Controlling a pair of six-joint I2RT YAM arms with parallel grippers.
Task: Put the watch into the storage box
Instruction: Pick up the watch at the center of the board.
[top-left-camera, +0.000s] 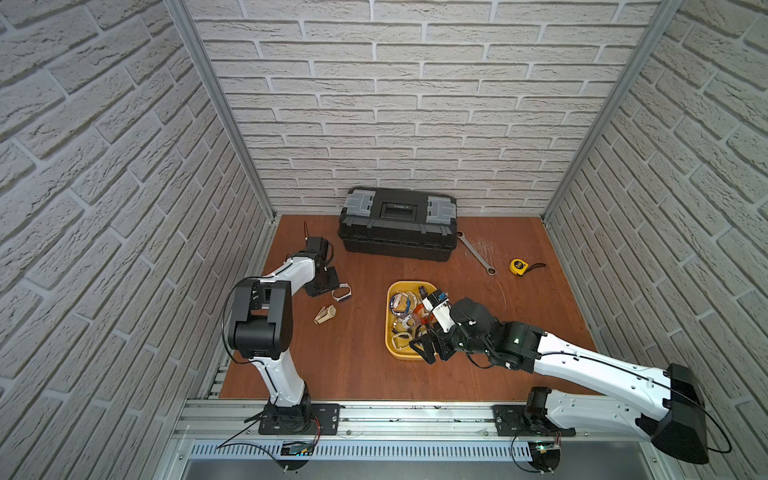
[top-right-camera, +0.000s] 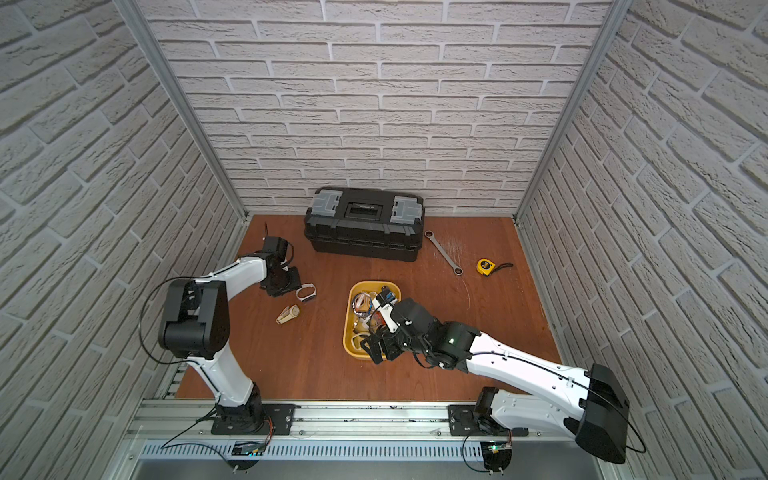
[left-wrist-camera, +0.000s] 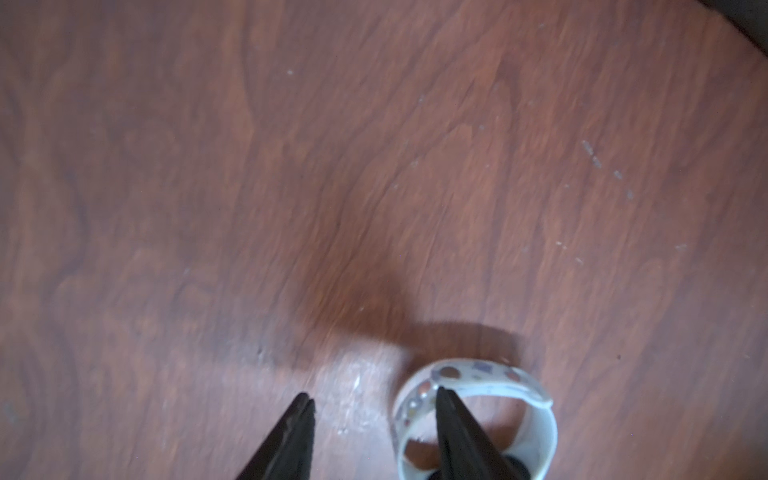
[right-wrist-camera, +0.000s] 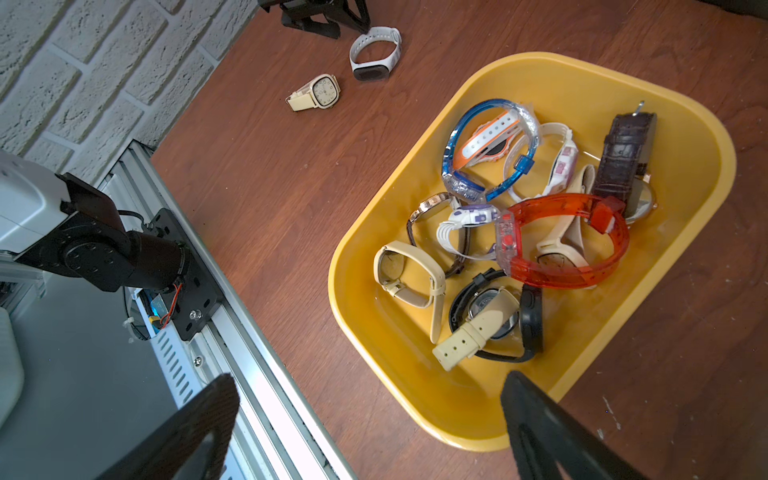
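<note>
A white watch (left-wrist-camera: 478, 376) with a dotted strap stands on its edge on the wooden table (top-left-camera: 361, 374), left of the storage box; it also shows in the right wrist view (right-wrist-camera: 374, 52). My left gripper (left-wrist-camera: 372, 392) is down at it, open. One finger is inside the strap loop and the other on bare table outside it. The storage box (top-left-camera: 390, 332) is a yellow tray holding several watches (right-wrist-camera: 561, 241). My right gripper (right-wrist-camera: 369, 380) hangs open and empty over its near corner. A beige watch (top-left-camera: 326, 314) lies on the table nearer the front.
A black toolbox (top-left-camera: 397, 224) stands shut at the back wall. A wrench (top-left-camera: 476, 253) and a yellow tape measure (top-left-camera: 518, 266) lie to its right. Brick walls close in both sides. A metal rail (top-left-camera: 415, 415) runs along the front edge.
</note>
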